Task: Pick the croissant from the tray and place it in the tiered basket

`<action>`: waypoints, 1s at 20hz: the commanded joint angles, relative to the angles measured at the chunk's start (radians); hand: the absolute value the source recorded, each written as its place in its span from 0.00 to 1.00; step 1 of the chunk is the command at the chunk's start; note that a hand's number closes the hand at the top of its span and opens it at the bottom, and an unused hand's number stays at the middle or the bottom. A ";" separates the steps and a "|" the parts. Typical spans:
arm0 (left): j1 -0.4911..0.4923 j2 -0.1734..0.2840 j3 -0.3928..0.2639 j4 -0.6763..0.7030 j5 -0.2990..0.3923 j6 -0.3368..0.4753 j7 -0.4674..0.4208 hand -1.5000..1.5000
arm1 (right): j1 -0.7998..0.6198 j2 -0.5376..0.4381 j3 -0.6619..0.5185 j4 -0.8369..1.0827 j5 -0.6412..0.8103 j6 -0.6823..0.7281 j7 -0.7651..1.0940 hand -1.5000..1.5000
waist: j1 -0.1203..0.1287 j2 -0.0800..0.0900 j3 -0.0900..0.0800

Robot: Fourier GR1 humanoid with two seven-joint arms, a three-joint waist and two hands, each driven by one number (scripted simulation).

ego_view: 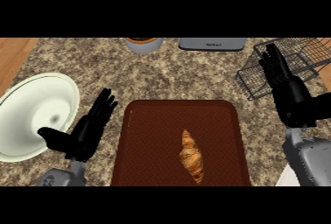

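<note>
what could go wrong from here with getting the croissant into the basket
1. The croissant lies flat and narrow on the tray; fingers closing from above may push it along the tray rather than lift it.
2. The right hand is raised in front of the wire tiered basket, so it could catch the wires when it moves.
3. The left hand sits open between the tray and the white plate and might nudge either if it shifts.

even soft light, dim overall; faint shadow under croissant (191, 156); no glare.
</note>
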 commanded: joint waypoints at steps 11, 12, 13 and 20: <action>-0.014 0.280 0.126 0.050 -0.277 0.185 0.045 0.50 | 0.429 0.228 0.017 0.018 0.288 -0.531 0.027 0.00 | -0.085 -0.016 -0.006; -0.014 0.263 0.113 0.047 -0.283 0.196 0.062 0.50 | 0.495 0.257 0.057 -0.035 0.327 -0.569 0.005 0.00 | -0.085 -0.017 -0.006; -0.016 0.295 0.138 0.076 -0.268 0.155 0.044 0.50 | 0.548 0.274 0.113 -0.097 0.370 -0.591 0.021 0.00 | -0.076 -0.014 -0.007; -0.028 0.266 0.107 0.074 -0.321 0.179 0.029 0.50 | 0.669 0.068 0.304 -0.391 0.639 -0.414 0.408 0.00 | -0.043 -0.006 -0.012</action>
